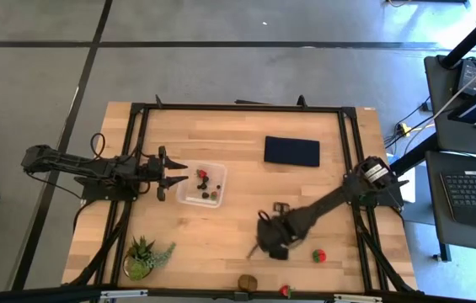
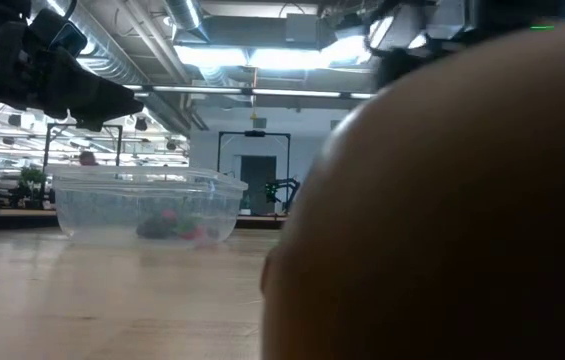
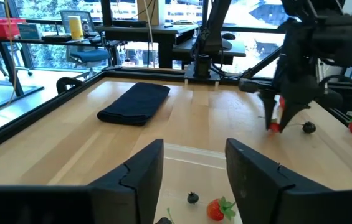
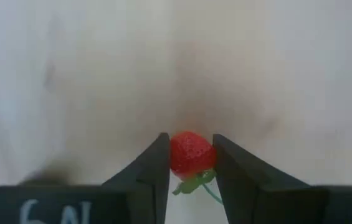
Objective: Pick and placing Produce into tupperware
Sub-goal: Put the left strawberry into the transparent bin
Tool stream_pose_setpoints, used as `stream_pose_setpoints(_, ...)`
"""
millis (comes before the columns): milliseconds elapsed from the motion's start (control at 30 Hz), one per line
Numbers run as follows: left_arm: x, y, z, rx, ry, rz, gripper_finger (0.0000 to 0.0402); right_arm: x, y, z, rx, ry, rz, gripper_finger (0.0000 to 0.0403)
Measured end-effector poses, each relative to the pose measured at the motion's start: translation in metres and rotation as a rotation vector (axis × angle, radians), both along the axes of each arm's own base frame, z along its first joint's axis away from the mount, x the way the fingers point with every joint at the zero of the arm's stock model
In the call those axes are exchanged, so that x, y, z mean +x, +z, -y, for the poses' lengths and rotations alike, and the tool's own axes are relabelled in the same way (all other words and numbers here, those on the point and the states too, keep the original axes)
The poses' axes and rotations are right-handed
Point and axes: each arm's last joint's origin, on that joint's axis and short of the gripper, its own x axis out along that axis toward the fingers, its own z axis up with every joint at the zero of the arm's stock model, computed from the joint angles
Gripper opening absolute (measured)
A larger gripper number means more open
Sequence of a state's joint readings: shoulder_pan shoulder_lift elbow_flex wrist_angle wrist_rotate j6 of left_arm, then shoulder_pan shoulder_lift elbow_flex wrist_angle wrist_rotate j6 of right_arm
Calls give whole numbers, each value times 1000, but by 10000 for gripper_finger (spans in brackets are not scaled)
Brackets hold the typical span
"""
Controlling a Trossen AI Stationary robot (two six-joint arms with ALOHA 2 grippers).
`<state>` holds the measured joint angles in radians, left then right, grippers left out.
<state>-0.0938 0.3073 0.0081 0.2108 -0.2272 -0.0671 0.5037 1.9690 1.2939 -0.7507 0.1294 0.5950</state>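
The clear tupperware (image 1: 201, 187) stands left of the table's middle and holds a strawberry (image 3: 216, 209) and dark berries (image 3: 192, 198). My left gripper (image 1: 174, 174) hovers open over its left rim, touching nothing. My right gripper (image 1: 270, 242) is near the table's middle, toward the near edge, shut on a red strawberry (image 4: 191, 154). On the wood lie another strawberry (image 1: 319, 255), a dark berry (image 3: 309, 127), the brown kiwi (image 1: 248, 283) and a third strawberry (image 1: 286, 290) at the near edge. My right gripper pinches the strawberry's red body (image 4: 188, 149) between its two fingers, one on each flank. Its green top (image 4: 194, 183) points back toward the wrist. The fingers (image 3: 286, 109) come from above, pointing down, and the fruit still sits on the table.
A folded dark blue cloth (image 1: 291, 151) lies toward the far edge, right of the middle. A spiky green potted plant (image 1: 145, 257) stands at the near left corner. In the low view the kiwi (image 2: 442, 210) fills the right half, hiding my right gripper.
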Motion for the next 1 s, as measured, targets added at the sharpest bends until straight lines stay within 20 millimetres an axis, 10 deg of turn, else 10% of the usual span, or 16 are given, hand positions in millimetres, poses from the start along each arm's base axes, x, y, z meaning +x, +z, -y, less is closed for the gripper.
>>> stream_pose_setpoints(667,0,0,0,0,0,0,165,126,89,132,-94,316,751,59)
stream_pose_setpoints(1000,0,0,0,0,0,0,166,156,20,158,-109,300,745,12)
